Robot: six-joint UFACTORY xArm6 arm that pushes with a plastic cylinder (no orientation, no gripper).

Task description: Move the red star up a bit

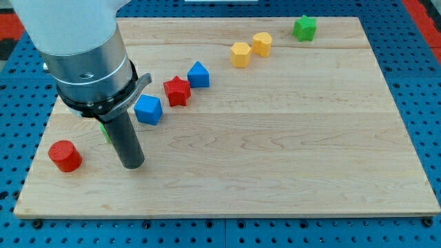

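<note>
1. Nearest the camera, low in the frame's left, my tip (pixel 131 165) rests on the desk (pixel 289 158), with the red cylinder (pixel 65 156) just to its left. No gripper is fitted, so there is nothing to be wide, narrow or holding; the rod simply pushes.
2. Upward and rightward of the tip sits the blue block (pixel 148 109), then the red star (pixel 177 91), upper-left of centre, then a second blue block (pixel 198 74) touching or nearly touching the star.
3. Judging by looks, the star is small, light, rigid plastic that should slide readily on smooth wood. Its points may make it spin; contact on its lower edge, centred, seems best.
4. Two yellow blocks (pixel 241 54) (pixel 262 43) and a green block (pixel 304 27) lie toward the upper right.
5. A green sliver (pixel 103 131) shows beside the rod, mostly hidden; its shape is unclear.
</note>
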